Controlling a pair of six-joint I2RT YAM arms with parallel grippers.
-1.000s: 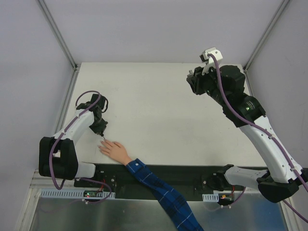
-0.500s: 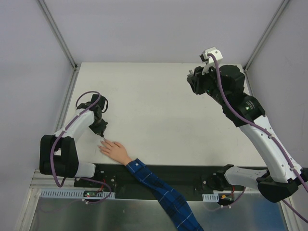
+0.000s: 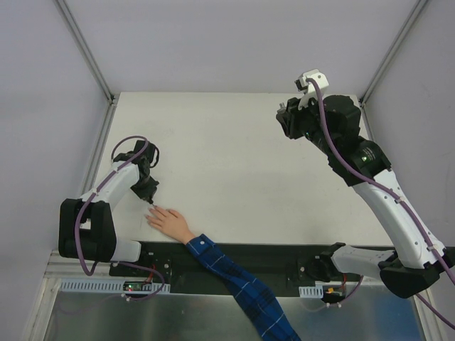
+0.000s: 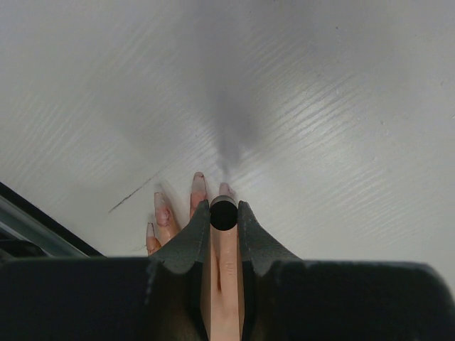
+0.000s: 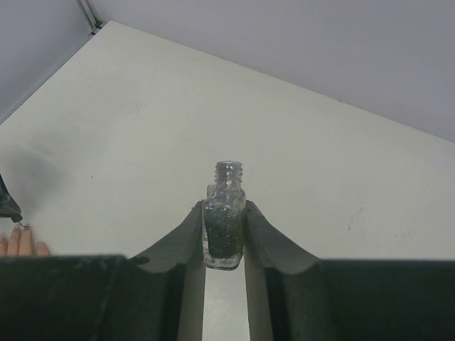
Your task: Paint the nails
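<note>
A pale hand (image 3: 170, 222) with spread fingers lies flat at the near left, its arm in a blue plaid sleeve (image 3: 234, 277). My left gripper (image 3: 149, 192) hovers over the fingertips, shut on a black round brush cap (image 4: 223, 214). In the left wrist view the hand (image 4: 226, 273) runs under the jaws, and the nails (image 4: 198, 180) show just past the cap, some with dark smears. My right gripper (image 3: 288, 125) is raised at the far right, shut on a small open glass bottle (image 5: 224, 217) of dark polish, held upright.
A white table (image 3: 234, 156) has a metal frame rail (image 3: 99, 153) along its left edge. The fingertips (image 5: 21, 243) and part of the left gripper (image 5: 7, 202) show at the left edge of the right wrist view.
My left gripper has edged very slightly nearer over the fingertips. The right arm and the hand have not moved.
</note>
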